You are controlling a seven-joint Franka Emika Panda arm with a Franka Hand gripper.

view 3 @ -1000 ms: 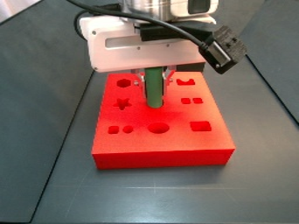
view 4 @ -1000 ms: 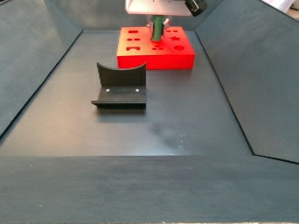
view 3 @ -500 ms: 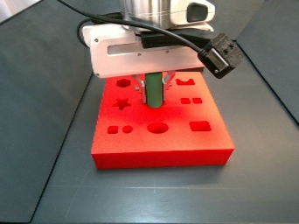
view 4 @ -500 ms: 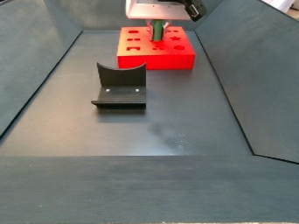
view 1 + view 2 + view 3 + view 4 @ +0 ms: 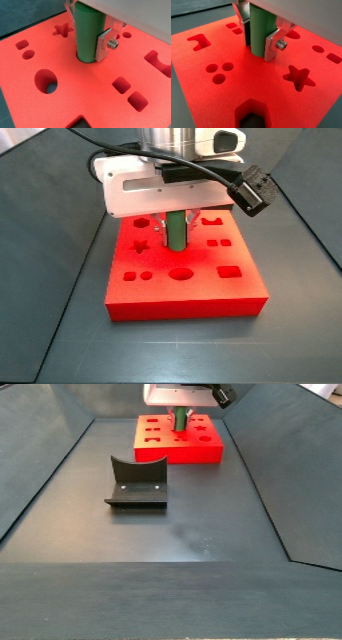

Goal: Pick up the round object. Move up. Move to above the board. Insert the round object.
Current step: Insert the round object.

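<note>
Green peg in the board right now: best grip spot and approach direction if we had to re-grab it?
Grip the round object on its upper shaft, from straight above, fingers closing across the round sides. It stands upright with its lower end in a hole in the board, so only the upper part is free. The gripper over the board holds it that way.
</note>
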